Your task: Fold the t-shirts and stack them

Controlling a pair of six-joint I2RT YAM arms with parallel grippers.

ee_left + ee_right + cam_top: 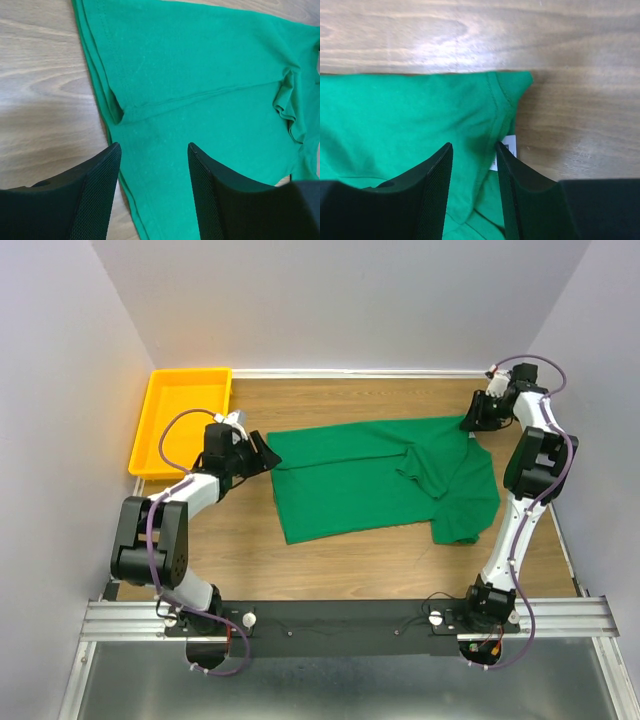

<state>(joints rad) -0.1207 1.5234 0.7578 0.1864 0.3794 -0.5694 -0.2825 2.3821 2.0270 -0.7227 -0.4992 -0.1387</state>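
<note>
At far left I see the yellow bin (185, 415) with its bare floor in view. Near it my left pincer (262, 452) hangs released over the hem of the green t-shirt (350, 485), which lies on the surface (330, 570) lengthwise left to right, neck end rightward. The right wrist view shows the white label (507, 150) beside my right pincer (474, 146), its jaws apart over the collar corner.

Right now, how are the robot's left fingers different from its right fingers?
The left fingers hang over the green t-shirt's left edge, near the yellow tray; the right fingers hang over its far right corner, beside the white label. The left fingers look spread wider than the right fingers. Both pairs are black, open and holding nothing.
</note>
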